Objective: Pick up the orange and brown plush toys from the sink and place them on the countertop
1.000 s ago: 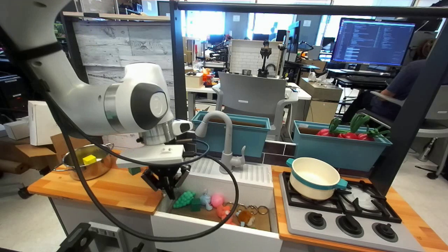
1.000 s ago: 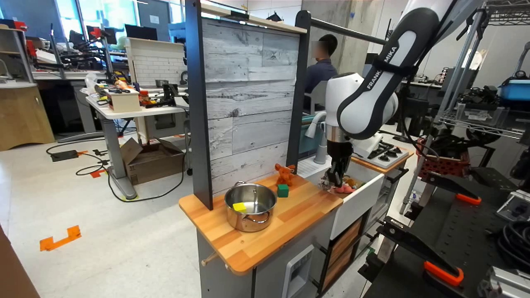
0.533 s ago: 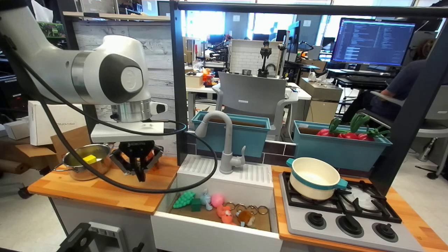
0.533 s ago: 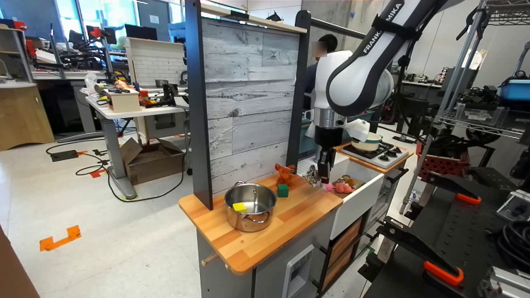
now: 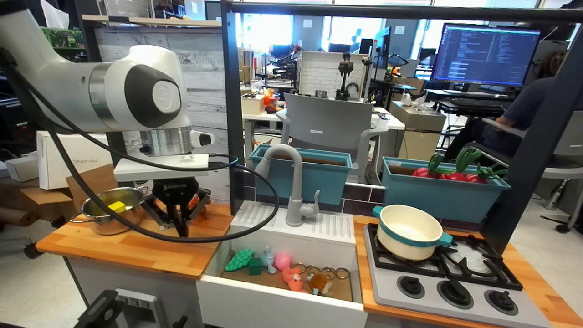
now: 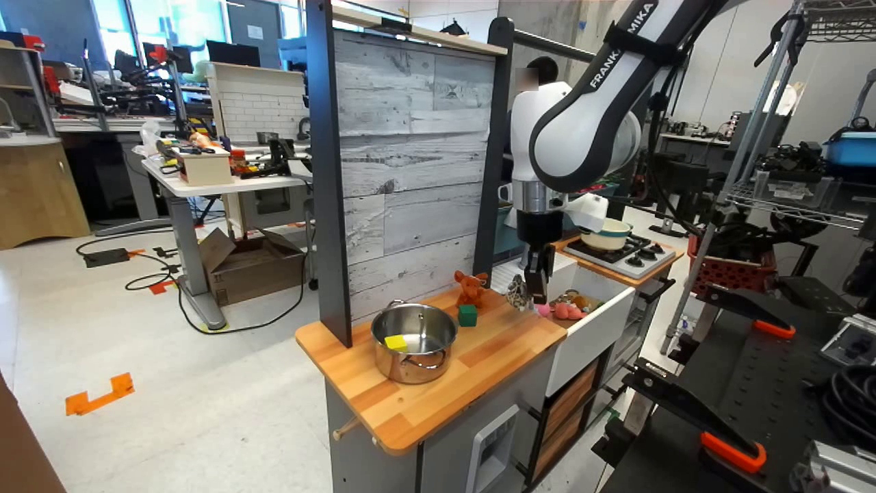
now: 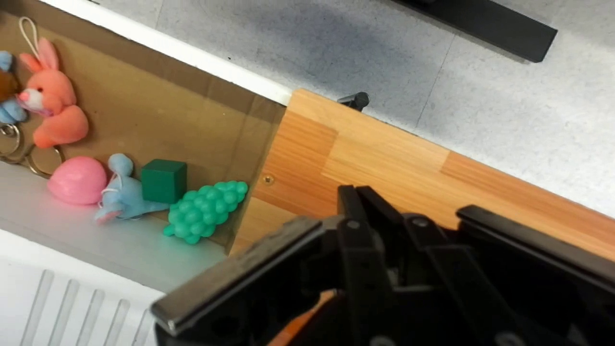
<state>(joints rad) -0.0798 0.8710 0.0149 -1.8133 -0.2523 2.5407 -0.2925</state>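
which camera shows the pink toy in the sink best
The wrist view: the pink toy is large and uncovered there. Both exterior views show it much smaller; in an exterior view it just peeks out by the claw.

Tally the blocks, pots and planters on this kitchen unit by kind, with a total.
Blocks: 3 (green block in the sink, another green block on the countertop, yellow block in the steel pot)
Pots: 2 (steel pot, cream pot)
Planters: 2
Total: 7

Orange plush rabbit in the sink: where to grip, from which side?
Probably pinch the orange plush rabbit where head meets body, coming straight down: it lies on its side, narrows there, and the brown plush toy close to its muzzle would crowd a sideways approach.
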